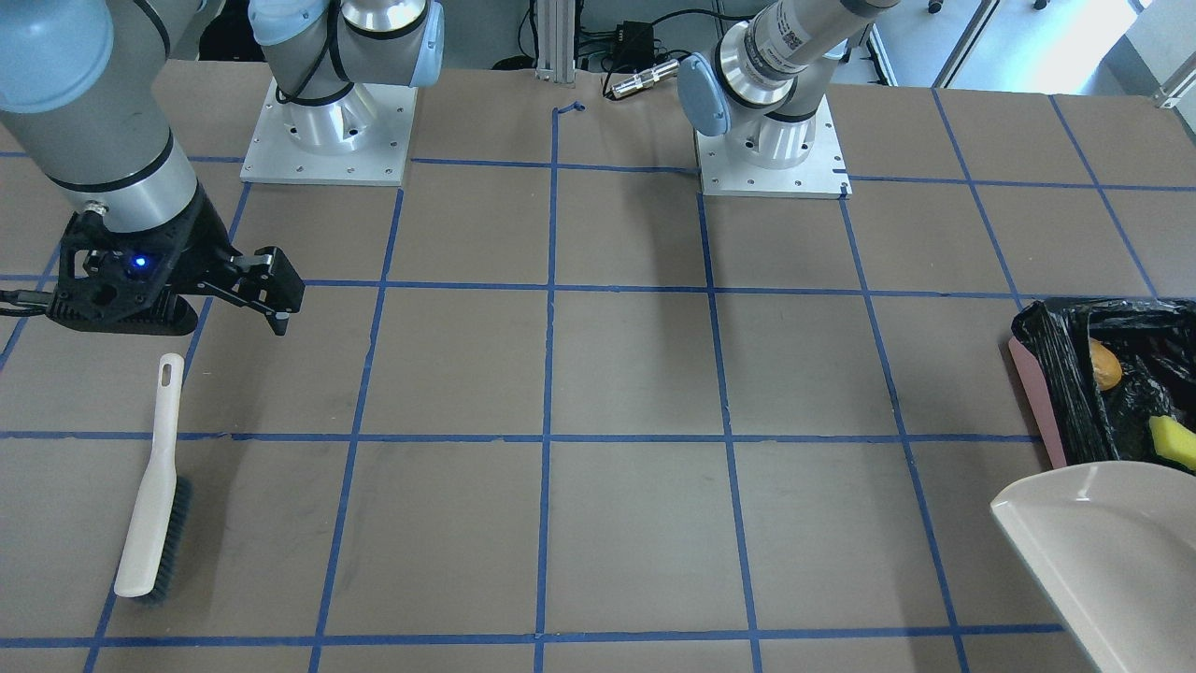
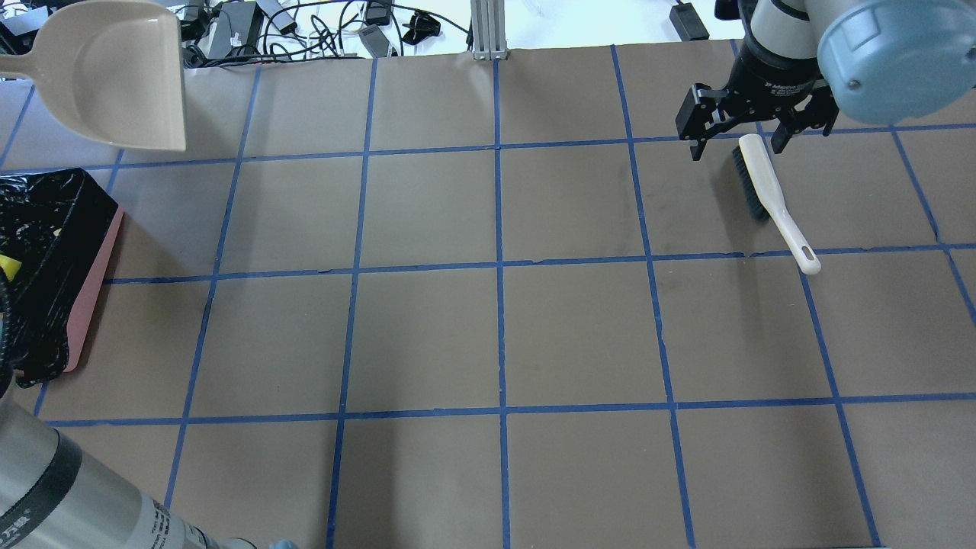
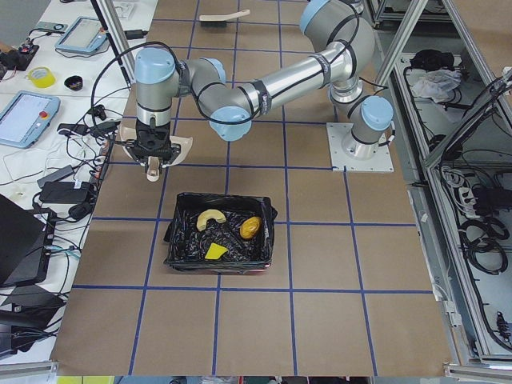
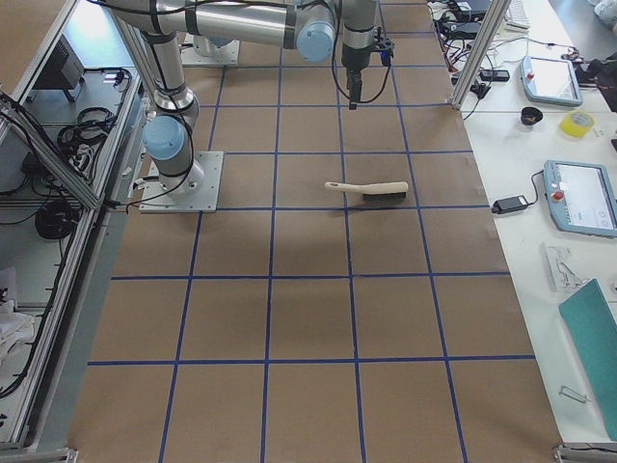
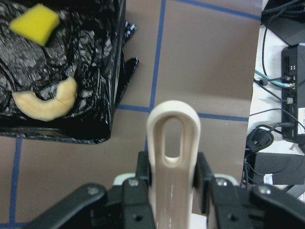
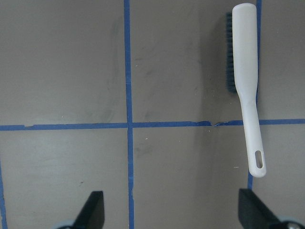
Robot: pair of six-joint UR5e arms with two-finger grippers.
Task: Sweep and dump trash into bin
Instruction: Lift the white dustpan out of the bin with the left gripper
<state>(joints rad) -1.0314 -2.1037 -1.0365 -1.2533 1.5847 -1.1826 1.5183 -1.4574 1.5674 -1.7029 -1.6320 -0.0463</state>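
**Trash in the bin, brush flat on the tabletop**

Front-facing view: the right hand (image 1: 277,301) hung over the tabletop (image 1: 635,374) at 9 o'clock. The white brush (image 1: 149,495) lay flat at 8 o'clock, a little apart from it. At 3 o'clock stood the bin (image 1: 1035,402), and on its black bag (image 1: 1051,350) rested the yellow-orange oval (image 1: 1104,366) and the yellow square (image 1: 1173,441). The beige dustpan (image 1: 1112,551) filled the 4 o'clock corner and overlapped the bin's near corner.

Overhead view: the right hand was at 2 o'clock with the brush just below it. The dustpan was at 10 o'clock and the bin at 9 o'clock, with a gap between the two.

Exterior left view: the bin stood near the middle. All three pieces lay inside it, the curved ring piece (image 3: 210,218) toward 10 o'clock, the oval toward 2 o'clock and the square toward 6 o'clock. The left hand (image 3: 152,170) was at 11 o'clock from the bin, with the dustpan at it.

Exterior right view: the brush lay near the middle, its handle toward 9 o'clock. The right hand pointed down at 12 o'clock, apart from it.

Left wrist view: the left hand's fingers were closed tight on the dustpan's handle. The bin was at 10 o'clock, with the ring piece and the square in it.

Right wrist view: the right hand's fingers stood wide, at 7 and 5 o'clock, and the tabletop showed between them. The brush lay at 1 o'clock, close above the finger at 5 o'clock, with its handle toward 6 o'clock.
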